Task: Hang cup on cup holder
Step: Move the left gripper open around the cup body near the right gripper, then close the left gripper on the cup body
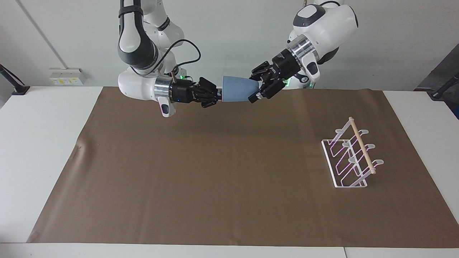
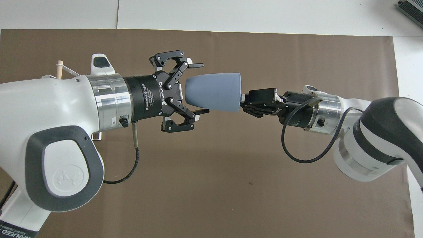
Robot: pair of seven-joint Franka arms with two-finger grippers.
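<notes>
From across the table, we see our right gripper point(image 1: 219, 95) pinching the rim of the cup point(image 1: 239, 88), up in the air. Our left gripper point(image 1: 259, 86) has its fingers spread around the cup's bottom. The rack point(image 1: 350, 156) sits well apart, under neither gripper. From above, the cup point(image 2: 213, 92) lies sideways between both grippers. If we let go too early, it could fall.

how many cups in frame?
1. The light-blue tapered handleless cup is held sideways in the air over the brown mat, rim pinched by the right gripper, its base between the open left gripper's fingers.
</notes>
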